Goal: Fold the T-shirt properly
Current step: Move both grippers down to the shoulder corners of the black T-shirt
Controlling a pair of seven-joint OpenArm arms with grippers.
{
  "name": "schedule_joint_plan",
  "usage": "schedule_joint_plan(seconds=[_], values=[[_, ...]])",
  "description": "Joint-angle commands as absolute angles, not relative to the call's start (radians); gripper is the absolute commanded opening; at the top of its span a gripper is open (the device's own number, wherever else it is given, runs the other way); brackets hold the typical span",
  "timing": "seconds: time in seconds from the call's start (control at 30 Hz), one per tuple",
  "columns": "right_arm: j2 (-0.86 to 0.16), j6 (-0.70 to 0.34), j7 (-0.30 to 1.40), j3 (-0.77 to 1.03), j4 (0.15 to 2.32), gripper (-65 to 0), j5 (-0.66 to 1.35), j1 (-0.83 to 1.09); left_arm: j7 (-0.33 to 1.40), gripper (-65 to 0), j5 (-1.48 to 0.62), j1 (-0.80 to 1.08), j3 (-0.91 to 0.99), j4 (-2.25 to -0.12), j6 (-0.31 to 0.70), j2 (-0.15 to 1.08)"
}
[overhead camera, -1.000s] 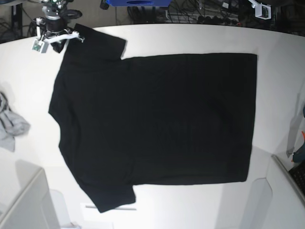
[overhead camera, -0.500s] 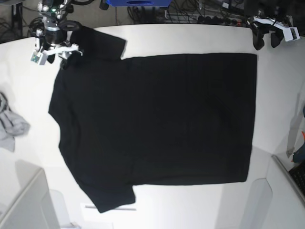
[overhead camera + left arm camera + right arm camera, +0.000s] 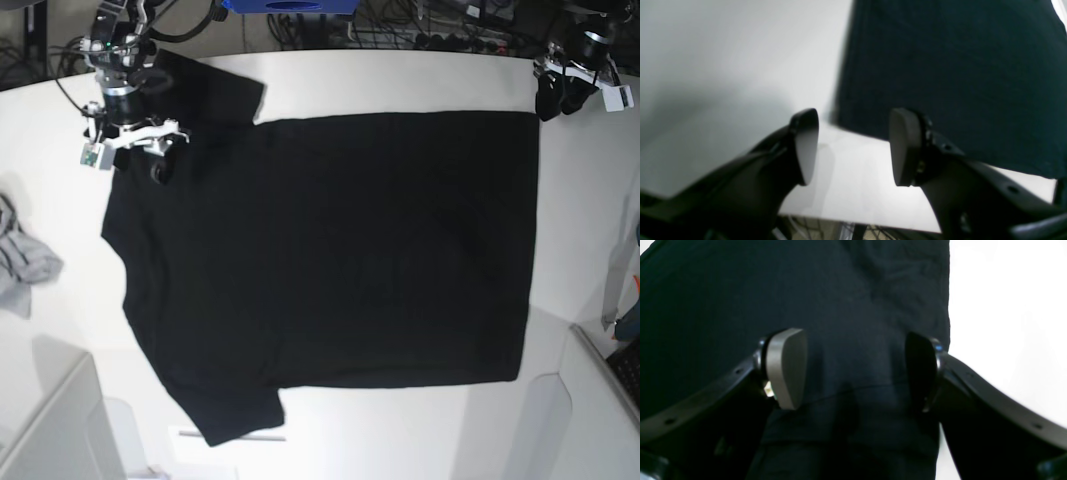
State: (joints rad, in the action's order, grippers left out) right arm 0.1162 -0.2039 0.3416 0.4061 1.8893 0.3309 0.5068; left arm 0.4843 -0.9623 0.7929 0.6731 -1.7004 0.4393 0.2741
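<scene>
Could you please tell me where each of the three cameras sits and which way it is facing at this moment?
Base: overhead, looking down on the white table with the T-shirt spread flat; both arms show at the far corners.
Left wrist: behind the open left gripper, facing the T-shirt's corner and the table edge.
Right wrist: behind the open right gripper, over the T-shirt.
Shared: all three views show the T-shirt and table.
</scene>
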Motion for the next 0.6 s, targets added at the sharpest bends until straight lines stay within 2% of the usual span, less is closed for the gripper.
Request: schedule_joint_plan(seconds=[0.0, 0.17, 0.33, 0.47, 0.57], values=[[0.113, -0.211, 0.318, 0.410, 1.886, -21.8, 0.337, 0.493, 0.469, -32.9, -0.975, 0.805, 0.685, -1.707, 0.453, 0.285], [0.119, -0.211, 0.318, 0.455, 1.827, -21.8, 0.346, 0.470, 0.467, -32.1, -0.975, 0.808, 0.705, -1.705, 0.453, 0.285], [0.113, -0.209, 0.328, 0.522, 1.771, -21.8, 0.489, 0.461, 0.466, -32.1, -0.941, 0.809, 0.705, -1.712, 0.453, 0.285], [0.111, -0.216, 0.464, 0.616, 1.744, -21.8, 0.493, 0.406, 0.466, -32.3, -0.846, 0.791, 0.705, -1.716, 0.455, 0.255], [0.113, -0.219, 0.495, 0.657, 1.736, -21.8, 0.493, 0.384, 0.466, -32.4, -0.823, 0.782, 0.705, -1.716, 0.455, 0.245]])
